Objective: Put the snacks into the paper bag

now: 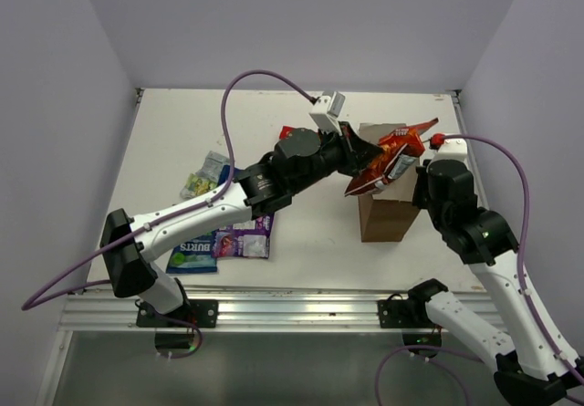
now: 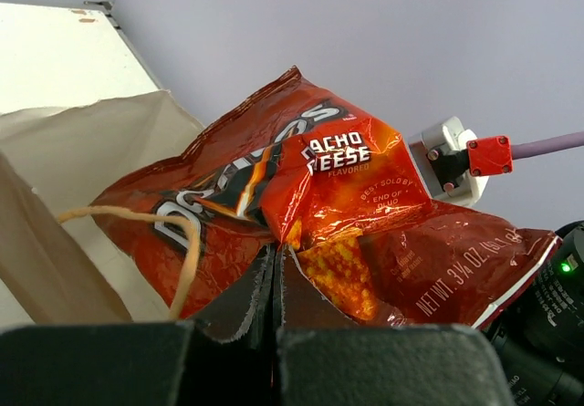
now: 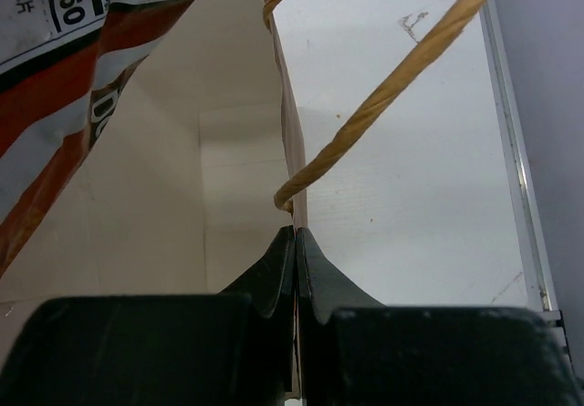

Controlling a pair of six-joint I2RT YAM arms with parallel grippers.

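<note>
Left tool (image 2: 276, 274) pinches Doritos bag (image 2: 315, 196) over open paper bag (image 1: 388, 219); right tool (image 3: 295, 246), pressed together, grips the paper bag's wall.

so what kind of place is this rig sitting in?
Most likely a robot lab test cell, not a home or shop. A bare white table is boxed in by blank pale walls, the left arm and right arm are bolted to an aluminium rail, and a purple cable hangs loose.
</note>
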